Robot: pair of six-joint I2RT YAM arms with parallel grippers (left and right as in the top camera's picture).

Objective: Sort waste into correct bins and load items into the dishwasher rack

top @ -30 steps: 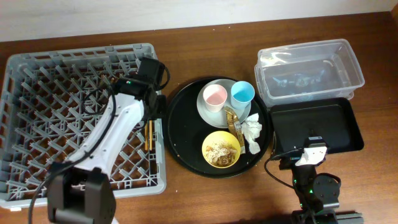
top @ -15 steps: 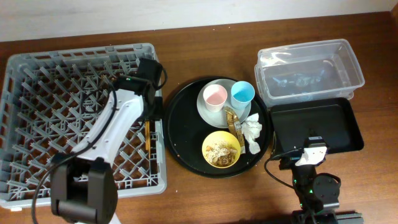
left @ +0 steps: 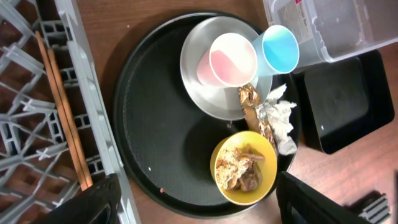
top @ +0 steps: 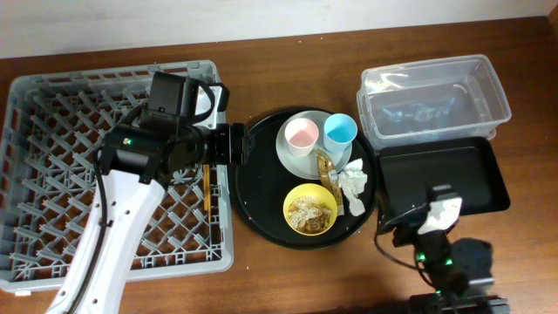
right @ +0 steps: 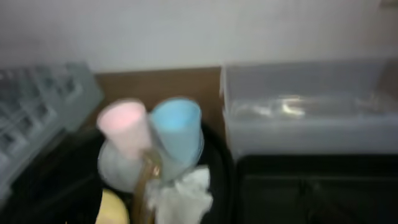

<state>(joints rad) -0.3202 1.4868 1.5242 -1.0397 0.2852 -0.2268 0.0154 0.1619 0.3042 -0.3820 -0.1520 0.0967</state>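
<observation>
large round black plastic tray (top: 255,187) | laid flat near table centre, raised rim seen all round, glossy floor shown in left wrist view | brown wooden table (top: 296,270) | grain seen | white wall strip (top: 261,17) | seen along far table edge

The picture is blurred. A pink cup (right: 123,127) and a light-blue cup (right: 177,134) stand side by side, with a crumpled white napkin (right: 183,196) just in front of them. On the right are the clear tub (right: 311,115) and, nearer, the black tray (right: 311,186). The grey rack (right: 37,106) shows at far left.
</observation>
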